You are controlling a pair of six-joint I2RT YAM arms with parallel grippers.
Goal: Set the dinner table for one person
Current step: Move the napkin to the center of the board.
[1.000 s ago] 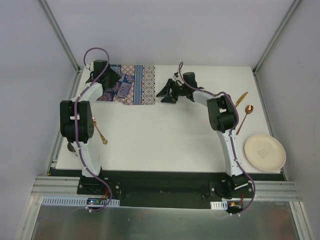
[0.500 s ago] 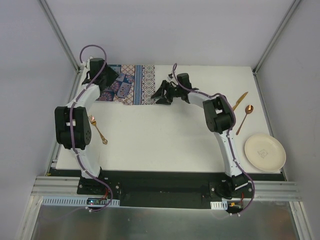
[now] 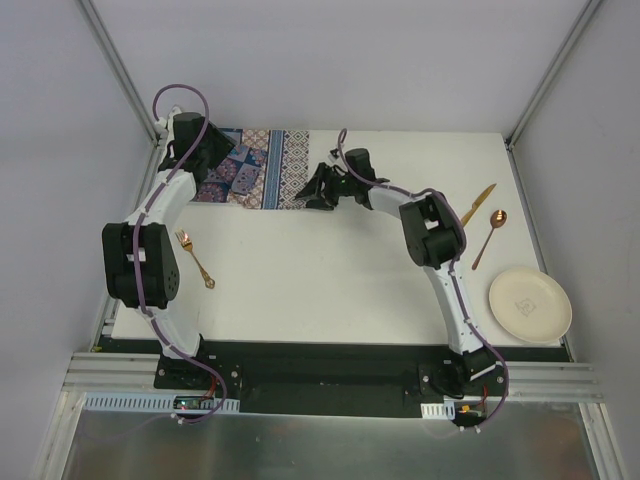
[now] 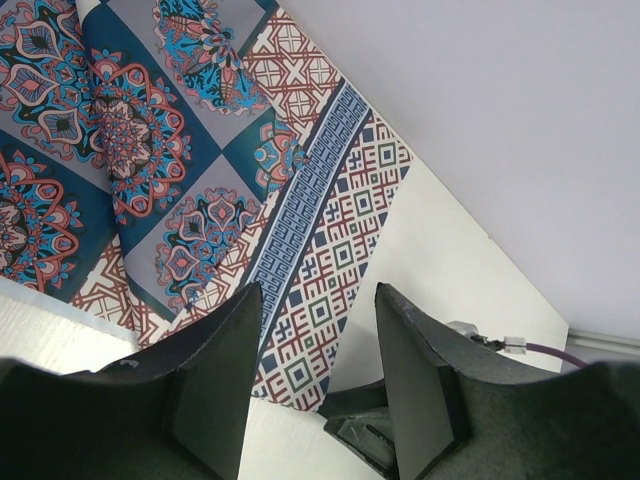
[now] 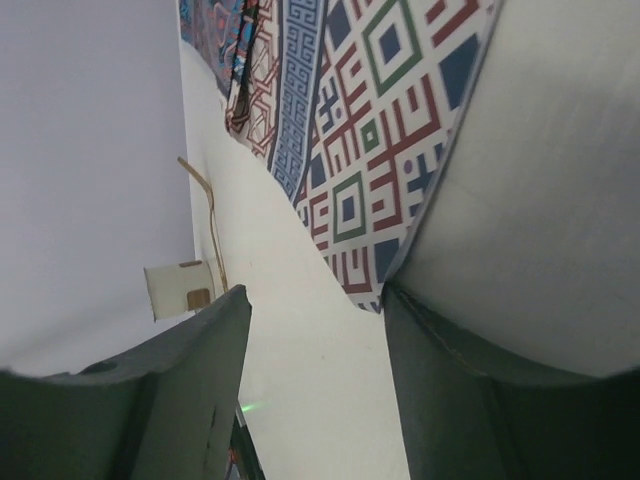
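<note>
1. White laminate is what the dinner table [image 3: 330, 270] shows from above. It is framed by aluminium rails, and both arms reach to its far side.
2. At the far left of it lies a blue-and-red patterned placemat [image 3: 285, 170]. Its left part is rumpled into overlapping folds, while the geometric border on the right lies flat.
3. The left gripper [image 4: 318, 300] hangs over the rumpled part with its jaws standing apart (the cloth shows through the gap).
4. The right gripper [image 5: 315, 300] sits low at the placemat's right edge, jaws also apart, with the cloth's corner just ahead of the gap. Whether a finger touches the cloth I cannot tell.
5. A copper fork [image 3: 194, 258] lies near the left arm's elbow.
6. A knife [image 3: 478, 203] and a spoon [image 3: 490, 238] lie close together on the right. A pale plate [image 3: 530, 304] sits nearer, by the right edge.
</note>
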